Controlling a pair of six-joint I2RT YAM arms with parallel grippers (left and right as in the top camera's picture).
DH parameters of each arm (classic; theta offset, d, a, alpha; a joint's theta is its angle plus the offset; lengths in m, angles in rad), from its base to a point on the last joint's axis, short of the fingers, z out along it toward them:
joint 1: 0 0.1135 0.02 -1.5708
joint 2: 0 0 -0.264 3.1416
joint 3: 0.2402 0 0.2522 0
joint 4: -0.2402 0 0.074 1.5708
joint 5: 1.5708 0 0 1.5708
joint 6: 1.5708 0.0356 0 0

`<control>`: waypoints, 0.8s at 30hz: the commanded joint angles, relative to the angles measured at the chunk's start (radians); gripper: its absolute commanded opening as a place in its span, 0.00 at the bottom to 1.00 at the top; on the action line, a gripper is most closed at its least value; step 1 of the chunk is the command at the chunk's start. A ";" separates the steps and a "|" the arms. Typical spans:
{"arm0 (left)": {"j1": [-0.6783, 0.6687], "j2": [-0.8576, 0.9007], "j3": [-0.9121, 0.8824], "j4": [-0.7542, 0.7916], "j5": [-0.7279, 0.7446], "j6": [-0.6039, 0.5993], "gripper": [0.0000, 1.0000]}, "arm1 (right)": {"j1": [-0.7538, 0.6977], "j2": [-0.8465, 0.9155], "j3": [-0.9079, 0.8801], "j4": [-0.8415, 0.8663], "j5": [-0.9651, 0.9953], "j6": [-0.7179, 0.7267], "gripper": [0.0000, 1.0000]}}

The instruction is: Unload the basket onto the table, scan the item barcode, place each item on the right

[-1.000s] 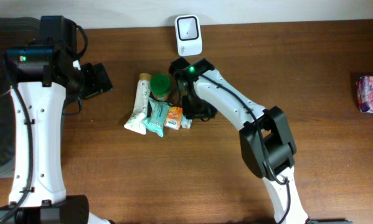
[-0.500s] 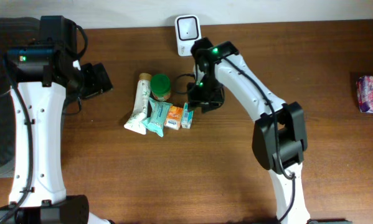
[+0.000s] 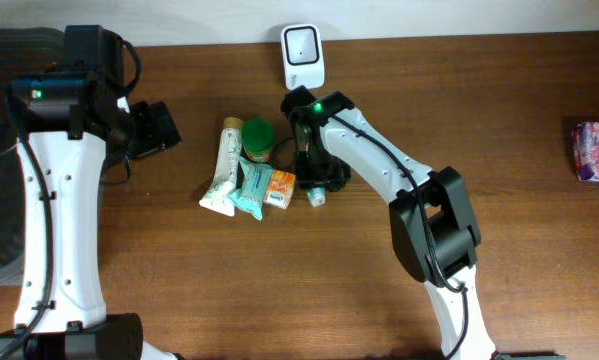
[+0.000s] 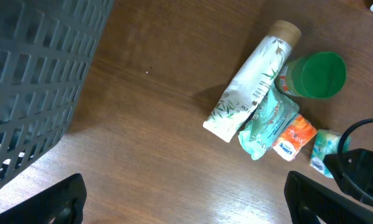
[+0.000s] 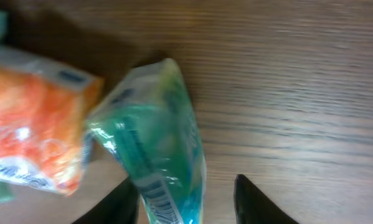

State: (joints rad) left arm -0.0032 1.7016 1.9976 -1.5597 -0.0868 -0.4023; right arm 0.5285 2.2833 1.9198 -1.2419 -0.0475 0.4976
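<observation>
Straddling a small teal packet (image 5: 152, 143), the right gripper (image 5: 183, 196) hangs low over the brown table (image 5: 286, 74) with its jaws partly apart. In the wrist view the packet lies tilted between the two dark fingers (image 5: 121, 202), close against one of them, with a strip of bare wood showing before the other. Whether it is truly grasped I cannot tell.

From overhead, that packet sits at the right end of a huddle of goods near the middle of the table. Just left of it is an orange packet (image 3: 279, 187), then a teal pouch (image 3: 249, 188) and a white tube (image 3: 222, 165), with a green-lidded jar (image 3: 258, 140) on their far side. The white scanner (image 3: 303, 55) stands at the far edge, a little beyond the goods and apart from them.

The left gripper (image 3: 154, 128) hangs to the left with its jaws spread wide and nothing in them, beside a grey basket (image 4: 30, 74). A pink package (image 3: 596, 152) lies alone at the far right.
</observation>
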 commanded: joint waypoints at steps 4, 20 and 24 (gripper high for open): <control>0.002 -0.018 0.000 -0.001 -0.008 -0.008 0.99 | -0.119 0.001 0.084 -0.132 0.079 -0.099 0.54; 0.002 -0.018 0.000 -0.001 -0.008 -0.008 0.99 | -0.157 0.001 0.151 -0.044 -0.021 -0.307 0.56; 0.002 -0.018 0.000 -0.001 -0.008 -0.008 0.99 | -0.154 -0.011 0.222 -0.150 -0.114 -0.392 0.52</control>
State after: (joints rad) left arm -0.0032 1.7016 1.9980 -1.5597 -0.0864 -0.4019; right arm 0.3710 2.2852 2.0739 -1.3479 -0.0834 0.1791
